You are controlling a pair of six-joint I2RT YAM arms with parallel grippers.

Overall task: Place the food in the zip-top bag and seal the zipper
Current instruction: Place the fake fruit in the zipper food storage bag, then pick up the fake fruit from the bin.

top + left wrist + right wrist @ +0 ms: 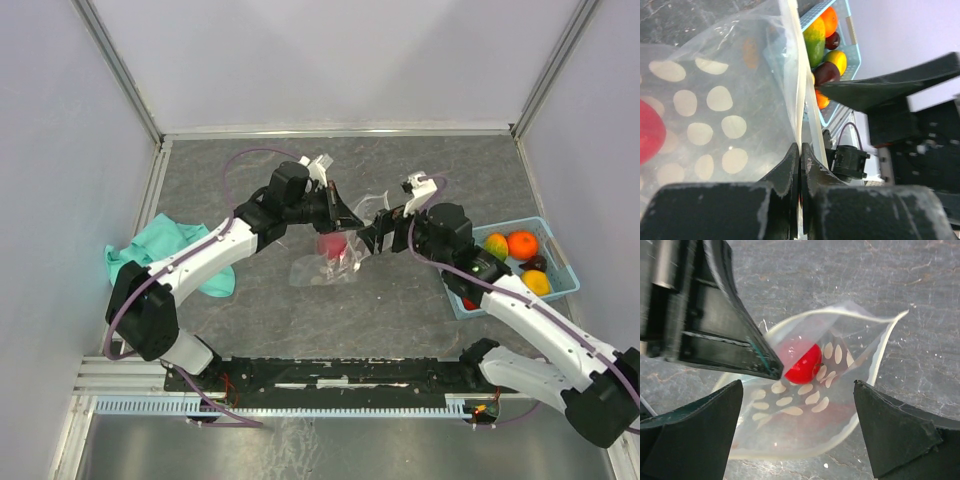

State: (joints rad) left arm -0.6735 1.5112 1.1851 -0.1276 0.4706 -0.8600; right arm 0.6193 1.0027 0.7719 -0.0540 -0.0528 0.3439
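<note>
Your left pincer (800,152) is clamped tight on the whitish seal strip (801,90) of the dotted bag (790,430), holding one lip up so the mouth gapes. Your right pincer (797,390) hangs spread wide and empty right over that mouth. One red fruit (803,365) lies inside the bag. The rest of the food (522,244) sits in the blue basket (556,262), well apart on the right side of the table (400,320).

Here is what can bite you:

- The left hold is on a thin, slick edge (only one lip, as far as the wrist view shows). A tug from the other arm could pull the strip out, and the mouth would flop shut on the table.
- The right fingers stand close to the free lip. If you pull away low or sideways, a finger could hook the plastic and drag the bag with it.
- The bag is light and partly lifted. Raise or tilt the left side much more and the red fruit may roll toward the opening and out.
- Bring the next piece in off-centre and it could land on the rim and fold it inward.
- When you come to seal, any fruit lying against the strip will likely stop the two sides from pressing together.
</note>
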